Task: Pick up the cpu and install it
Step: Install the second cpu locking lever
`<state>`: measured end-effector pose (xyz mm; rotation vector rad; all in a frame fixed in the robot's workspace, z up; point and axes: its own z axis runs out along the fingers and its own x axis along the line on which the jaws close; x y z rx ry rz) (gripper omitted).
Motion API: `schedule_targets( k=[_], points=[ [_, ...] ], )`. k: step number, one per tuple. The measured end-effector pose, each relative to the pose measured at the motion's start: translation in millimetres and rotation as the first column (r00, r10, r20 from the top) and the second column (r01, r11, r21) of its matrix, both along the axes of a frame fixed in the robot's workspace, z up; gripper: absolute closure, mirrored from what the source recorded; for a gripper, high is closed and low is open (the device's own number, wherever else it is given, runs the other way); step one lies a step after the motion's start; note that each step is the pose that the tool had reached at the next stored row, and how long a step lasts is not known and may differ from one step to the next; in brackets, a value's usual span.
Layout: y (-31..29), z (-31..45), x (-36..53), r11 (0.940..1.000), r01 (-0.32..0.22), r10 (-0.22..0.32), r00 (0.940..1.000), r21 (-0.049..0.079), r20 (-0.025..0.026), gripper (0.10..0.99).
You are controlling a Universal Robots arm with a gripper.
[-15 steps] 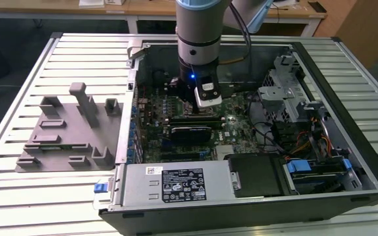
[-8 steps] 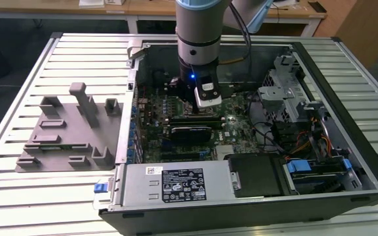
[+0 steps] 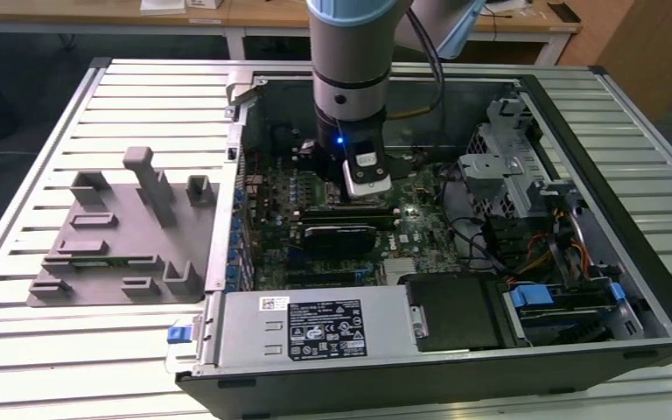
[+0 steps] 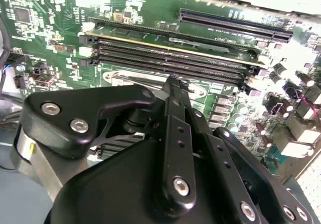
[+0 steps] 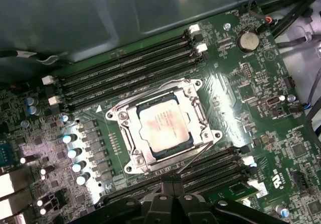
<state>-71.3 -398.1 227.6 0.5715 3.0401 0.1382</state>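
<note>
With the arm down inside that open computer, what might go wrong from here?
1. The cpu lies in its socket frame with a metal clamp over its edges, so a nudge is unlikely to shift it.
2. The hand hangs close over the motherboard; a low move could strike the memory slots or the small capacitors.
3. Loose cables lie beside the arm and might snag.

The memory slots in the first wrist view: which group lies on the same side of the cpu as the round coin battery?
The group with white end clips, between the cpu and the case wall; the coin battery sits past its end.
</note>
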Motion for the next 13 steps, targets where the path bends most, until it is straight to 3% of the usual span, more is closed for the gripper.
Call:
schedule_targets(
  k=[5,11,13],
  points=[
    [-4.9,-3.8,-4.3,0.9999,-0.001,0.001,1.0,0.014,0.0,0.98],
    [-8.4,-7.1,-9.9,0.9979,-0.006,0.006,1.0,0.065,0.0002,0.98],
    [-8.7,-7.9,-10.6,0.9971,-0.015,0.015,0.9999,0.074,0.0002,0.98]
  ],
)
